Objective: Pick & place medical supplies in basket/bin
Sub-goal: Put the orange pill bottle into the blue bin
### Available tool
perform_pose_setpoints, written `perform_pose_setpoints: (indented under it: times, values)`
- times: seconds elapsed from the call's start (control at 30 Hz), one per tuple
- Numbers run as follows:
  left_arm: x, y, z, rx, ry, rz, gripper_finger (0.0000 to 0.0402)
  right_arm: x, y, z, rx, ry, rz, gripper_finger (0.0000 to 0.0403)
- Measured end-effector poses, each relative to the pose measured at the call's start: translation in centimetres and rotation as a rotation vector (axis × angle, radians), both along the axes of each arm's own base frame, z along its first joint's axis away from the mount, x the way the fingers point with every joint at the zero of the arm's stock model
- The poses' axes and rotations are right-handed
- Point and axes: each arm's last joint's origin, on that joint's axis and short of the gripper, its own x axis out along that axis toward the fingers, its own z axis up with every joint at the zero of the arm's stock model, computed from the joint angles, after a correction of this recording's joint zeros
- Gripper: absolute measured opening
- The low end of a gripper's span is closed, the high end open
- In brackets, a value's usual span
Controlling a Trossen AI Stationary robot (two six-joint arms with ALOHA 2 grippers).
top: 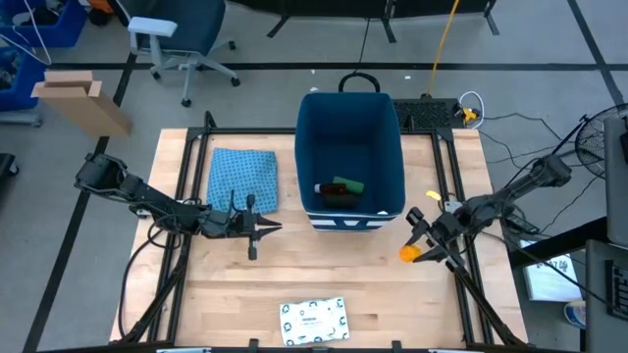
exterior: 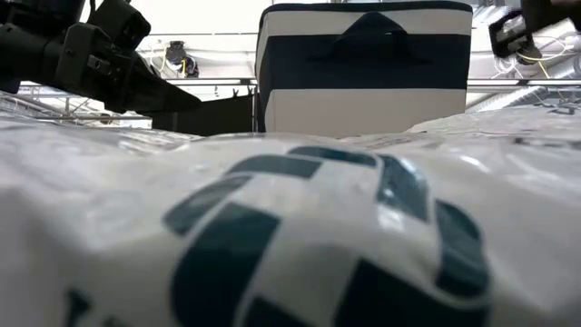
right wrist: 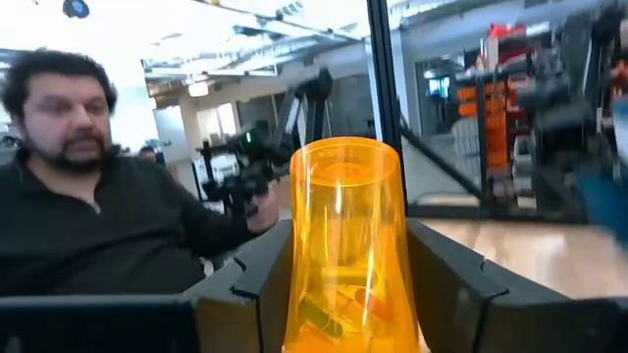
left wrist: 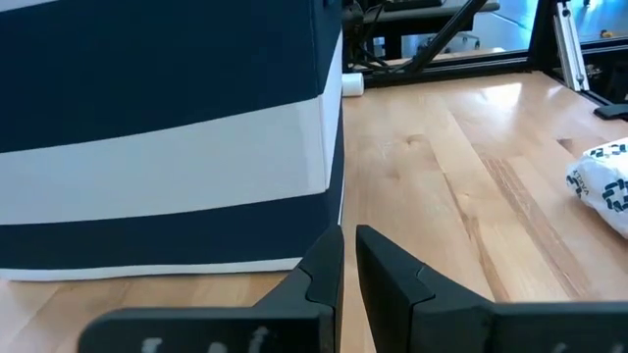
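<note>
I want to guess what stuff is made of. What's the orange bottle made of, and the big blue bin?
The orange bottle, held in the right gripper, looks like clear, glossy plastic: you can see small things inside through it. The bin looks like soft fabric with a matte surface and white stripes, though it may have stiff panels inside. The table is pale wood with visible grain.

Bright, even light (low view's foreground perhaps defocused).

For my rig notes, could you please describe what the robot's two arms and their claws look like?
Both arms are dark, nearly black, jointed links with black cables trailing along them. The left claw ends in two slim, pointed, angular black fingers. The right claw has the same two matte dark fingers, blocky and bevelled. Faint pale markings are visible on the left claw.
</note>
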Motion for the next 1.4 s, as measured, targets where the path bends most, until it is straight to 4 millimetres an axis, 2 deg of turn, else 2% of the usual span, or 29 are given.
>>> perform_pose_setpoints:
  times: [0.13,0.27,0.33,0.43,0.53,0.63,0.77,0.9,0.97,1.2,1.3,1.4]
  values:
    - [0.0,0.0,0.0,-0.001,-0.001,0.000,0.0037,0.9,0.4,5.2,-0.062,-0.049,-0.051,0.0153]
    - [0.0,0.0,0.0,-0.002,-0.002,0.001,0.0037,2.2,-0.2,11.7,-0.144,-0.006,-0.344,0.0153]
    - [0.0,0.0,0.0,-0.002,-0.003,0.002,0.0037,2.9,-1.1,14.7,-0.176,0.052,-0.495,0.0155]
    - [0.0,0.0,0.0,-0.003,-0.004,0.003,0.0037,4.2,-2.7,18.6,-0.250,0.120,-0.633,0.0157]
    - [0.0,0.0,0.0,-0.002,-0.004,0.003,0.0037,5.9,-4.4,21.3,-0.334,0.189,-0.754,0.0153]
    - [0.0,0.0,0.0,0.012,-0.003,0.000,0.0037,8.3,-6.5,22.2,-0.451,0.282,-0.857,0.0153]
    - [0.0,0.0,0.0,0.025,-0.002,-0.002,0.0037,12.1,-10.1,20.7,-0.559,0.430,-0.954,0.0153]
    - [0.0,0.0,0.0,0.042,0.000,-0.005,0.0037,15.2,-13.7,17.5,-0.659,0.592,-1.007,0.0153]
    - [0.0,0.0,0.0,0.042,0.000,-0.005,0.0037,16.8,-14.9,15.2,-0.675,0.676,-0.951,0.0153]
    - [0.0,0.0,0.0,0.039,0.000,-0.005,0.0037,21.6,-16.7,7.0,-0.671,0.896,-0.719,0.0153]
    - [0.0,0.0,0.0,0.034,0.002,-0.004,0.0037,23.0,-17.3,3.5,-0.669,0.987,-0.642,0.0153]
    - [0.0,0.0,0.0,0.027,0.003,-0.003,0.0037,23.8,-17.9,1.1,-0.620,1.008,-0.564,0.0153]
